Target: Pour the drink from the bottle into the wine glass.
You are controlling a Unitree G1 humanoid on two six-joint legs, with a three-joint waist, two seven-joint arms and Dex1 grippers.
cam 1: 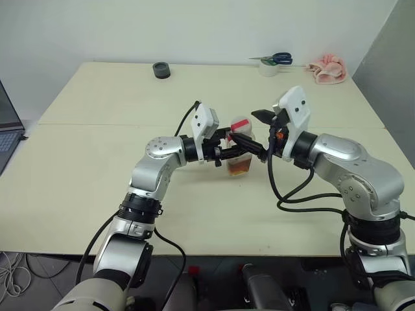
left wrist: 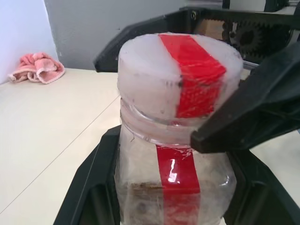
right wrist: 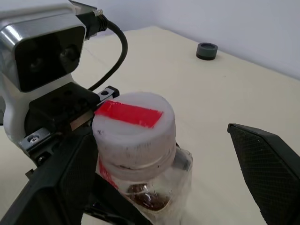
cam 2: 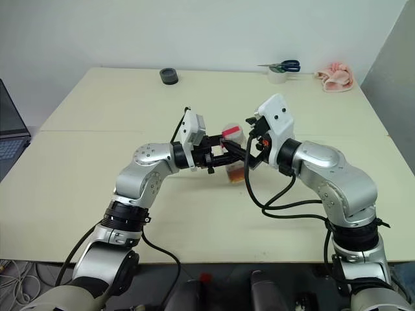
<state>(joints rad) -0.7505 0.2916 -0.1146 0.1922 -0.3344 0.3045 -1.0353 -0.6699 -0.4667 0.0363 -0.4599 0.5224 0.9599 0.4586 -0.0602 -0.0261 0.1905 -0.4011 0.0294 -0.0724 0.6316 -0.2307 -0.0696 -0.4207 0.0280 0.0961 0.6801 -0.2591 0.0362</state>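
Observation:
The bottle (cam 1: 239, 155), clear plastic with a red strip and a white cap (right wrist: 133, 126) crossed by red tape, stands upright just above the table's middle. A little amber drink (cam 1: 238, 170) sits at its bottom. My left gripper (cam 1: 244, 149) reaches in from the left and is shut on the bottle's body below the neck. My right gripper (right wrist: 159, 183) is open at cap height, one finger (right wrist: 267, 164) well clear on the far side of the cap and the other finger (right wrist: 56, 187) close beside it. The wine glass is out of view.
A black roll of tape lies at the table's far edge. Scissors on a tape roll (cam 1: 272, 61) and a pink cloth (cam 1: 327, 70) sit at the far right. A laptop (cam 1: 6, 129) pokes in at the left edge.

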